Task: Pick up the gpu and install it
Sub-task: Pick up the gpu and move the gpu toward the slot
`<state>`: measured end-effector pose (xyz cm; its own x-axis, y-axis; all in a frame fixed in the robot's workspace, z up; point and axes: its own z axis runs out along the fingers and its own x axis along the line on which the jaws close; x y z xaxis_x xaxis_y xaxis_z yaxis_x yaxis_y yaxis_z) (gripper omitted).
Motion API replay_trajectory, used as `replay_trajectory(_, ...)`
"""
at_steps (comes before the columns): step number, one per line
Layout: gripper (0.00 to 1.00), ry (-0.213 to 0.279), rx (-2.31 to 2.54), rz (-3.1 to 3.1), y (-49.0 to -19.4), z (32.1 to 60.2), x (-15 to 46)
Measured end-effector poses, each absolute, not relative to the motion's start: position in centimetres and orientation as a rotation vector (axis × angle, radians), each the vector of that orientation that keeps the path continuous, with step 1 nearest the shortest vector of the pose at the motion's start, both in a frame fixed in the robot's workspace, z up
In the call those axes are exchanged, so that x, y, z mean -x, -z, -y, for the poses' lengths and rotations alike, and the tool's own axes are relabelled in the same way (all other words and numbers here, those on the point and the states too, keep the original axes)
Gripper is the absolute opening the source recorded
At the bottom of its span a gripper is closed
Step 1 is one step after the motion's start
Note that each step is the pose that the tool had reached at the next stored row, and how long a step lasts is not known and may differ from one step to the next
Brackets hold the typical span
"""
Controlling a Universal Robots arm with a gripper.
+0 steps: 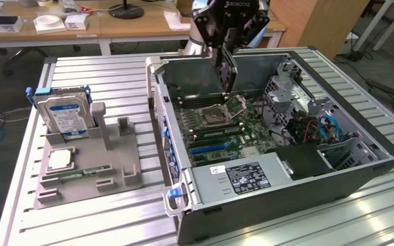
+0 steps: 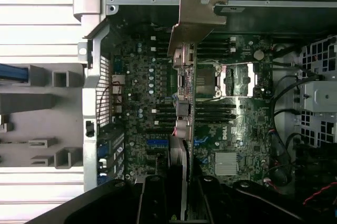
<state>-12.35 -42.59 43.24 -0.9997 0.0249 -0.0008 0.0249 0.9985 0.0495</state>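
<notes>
Bright, even overhead light falls on the slatted bench (image 1: 101, 77), with pale glare patches on its ribs toward the exterior view's lower right. Inside the open computer case (image 1: 286, 205) it is dimmer. In the wrist view the bench is washed near white, the motherboard (image 2: 137, 87) dim and the hand (image 2: 179, 195) almost black.

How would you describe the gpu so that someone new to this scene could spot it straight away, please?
Find the open computer case on the slatted metal table. Above its motherboard, the gripper holds the gpu on edge. It is a thin dark card with a metal end bracket, unlike the blue-labelled hard drive standing in the grey holder at the exterior view's left.
</notes>
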Motion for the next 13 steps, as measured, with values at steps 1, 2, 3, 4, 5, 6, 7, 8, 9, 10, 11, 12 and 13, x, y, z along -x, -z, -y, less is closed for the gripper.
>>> replay_trajectory(1,0.27,-0.078,-0.036,-3.139,-43.2,42.6,12.0)
replay_trajectory(2,0.27,-0.078,-0.029,-3.139,-43.2,42.6,11.8)
replay_trajectory(3,0.27,-0.078,-0.02,-3.139,-43.2,42.6,11.7)
replay_trajectory(4,0.27,-0.078,-0.007,-3.14,-43.2,42.6,11.6)
replay_trajectory(5,0.27,-0.078,0.006,-3.14,-43.2,42.6,11.5)
replay_trajectory(6,0.27,-0.078,0.017,-3.14,-43.2,42.6,11.4)
replay_trajectory(7,0.27,-0.078,0.026,-3.14,-43.2,42.6,11.2)
replay_trajectory(8,0.27,-0.078,0.032,-3.14,-43.2,42.6,10.9)
replay_trajectory(9,0.27,-0.078,0.037,-3.14,-43.2,42.6,10.7)
replay_trajectory(10,0.27,-0.078,0.041,-3.14,-43.2,42.6,10.4)
replay_trajectory(11,0.27,-0.078,0.044,-3.14,-43.2,42.6,10.1)
replay_trajectory(12,0.27,-0.079,0.048,-3.14,-43.2,42.6,9.9)
replay_trajectory(13,0.27,-0.079,0.059,-3.14,-43.2,42.6,9.3)
